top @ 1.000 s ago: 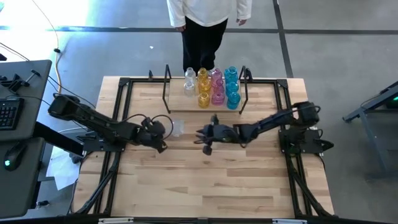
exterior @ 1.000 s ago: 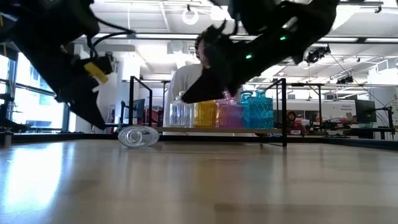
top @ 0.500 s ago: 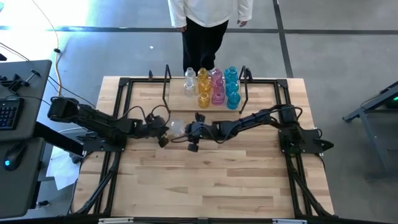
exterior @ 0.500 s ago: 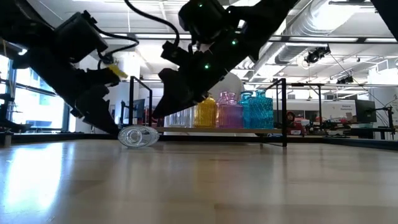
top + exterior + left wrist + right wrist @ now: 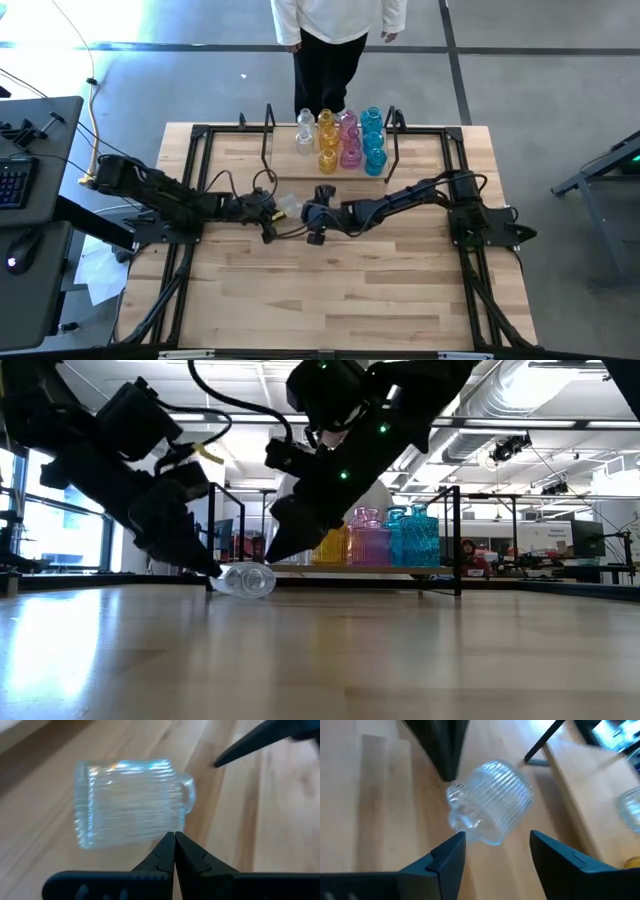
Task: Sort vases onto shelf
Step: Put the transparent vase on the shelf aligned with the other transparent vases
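Note:
A clear ribbed vase [image 5: 288, 207] lies on its side on the tabletop, in front of the shelf [image 5: 300, 172]; it also shows in the low view [image 5: 248, 580]. My left gripper [image 5: 266, 211] is shut, with its tips at the vase's body [image 5: 125, 802]. My right gripper [image 5: 311, 214] is open on the vase's other side. Its two fingers [image 5: 451, 851] stand just short of the vase's neck [image 5: 461, 818] without touching it. On the shelf, clear, amber, pink and cyan vases [image 5: 340, 140] stand upright in rows. My left gripper touches the lying vase with its shut fingertips [image 5: 174, 840], at the side of the ribbed body near the shoulder [image 5: 167, 827]. The fingers slant down from the table's left. The vase rests on its side on the table, neck [image 5: 188, 796] pointing toward the right arm.
The shelf's black posts [image 5: 268, 130] and rods rise just behind the grippers. A black frame [image 5: 190, 180] runs around the tabletop. A person in a white top [image 5: 335, 30] stands beyond the far edge. Bare wood lies toward the near edge [image 5: 330, 300].
Both grippers have closed in on the lying vase, the left moving toward the table's right and the right moving toward the table's left. The vase has slid a little to the right along the table, ahead of the left fingertips.

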### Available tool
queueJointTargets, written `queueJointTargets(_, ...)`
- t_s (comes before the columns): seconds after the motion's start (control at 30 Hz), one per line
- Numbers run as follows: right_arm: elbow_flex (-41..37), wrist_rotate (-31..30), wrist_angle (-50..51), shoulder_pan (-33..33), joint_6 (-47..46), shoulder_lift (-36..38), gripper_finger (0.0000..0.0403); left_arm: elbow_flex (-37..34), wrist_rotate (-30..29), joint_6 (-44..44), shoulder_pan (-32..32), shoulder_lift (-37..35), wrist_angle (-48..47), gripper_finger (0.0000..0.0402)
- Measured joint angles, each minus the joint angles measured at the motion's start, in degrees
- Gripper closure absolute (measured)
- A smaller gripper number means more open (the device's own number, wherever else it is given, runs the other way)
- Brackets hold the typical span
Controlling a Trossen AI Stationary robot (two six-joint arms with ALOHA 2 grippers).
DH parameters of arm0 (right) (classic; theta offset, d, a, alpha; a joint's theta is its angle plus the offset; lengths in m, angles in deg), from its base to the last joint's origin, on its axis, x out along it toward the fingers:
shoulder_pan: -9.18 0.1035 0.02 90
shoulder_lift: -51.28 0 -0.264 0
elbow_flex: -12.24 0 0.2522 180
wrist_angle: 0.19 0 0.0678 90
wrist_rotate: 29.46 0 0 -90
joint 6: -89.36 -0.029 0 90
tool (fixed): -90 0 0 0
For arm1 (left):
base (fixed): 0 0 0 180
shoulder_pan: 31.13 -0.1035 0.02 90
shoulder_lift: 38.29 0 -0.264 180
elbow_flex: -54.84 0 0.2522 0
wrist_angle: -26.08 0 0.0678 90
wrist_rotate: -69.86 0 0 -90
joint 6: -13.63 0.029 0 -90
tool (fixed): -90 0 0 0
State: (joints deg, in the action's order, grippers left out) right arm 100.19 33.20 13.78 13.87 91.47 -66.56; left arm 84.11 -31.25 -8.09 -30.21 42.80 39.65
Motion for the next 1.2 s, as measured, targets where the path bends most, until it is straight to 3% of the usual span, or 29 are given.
queueJointTargets(0.17, 0.0, -2.8, -2.7, 0.6, 9.2, -2.3, 0.0196, 0.6, -1.6, 1.6, 0.8, -4.4, -0.5, 0.0401)
queueJointTargets(0.33, 0.0, -6.0, -8.2, 2.2, 19.9, -6.3, 0.0196, 0.6, -7.6, 3.4, -0.6, -10.1, -5.1, 0.0402)
queueJointTargets(0.5, 0.0, -8.4, -14.0, 2.6, 23.5, -8.0, 0.0196, 0.5, -15.0, 4.0, -3.4, -12.0, -11.6, 0.0402)
queueJointTargets(0.73, 0.0, -11.4, -15.8, 2.3, 26.8, -8.1, 0.0196, 0.6, -12.5, 6.0, -7.4, -10.3, -12.0, 0.0402)
queueJointTargets(1.2, 0.0, -4.3, -18.4, -0.6, 26.9, -8.1, 0.02, 0.6, -4.4, 6.8, -8.9, -2.9, -7.3, 0.0401)
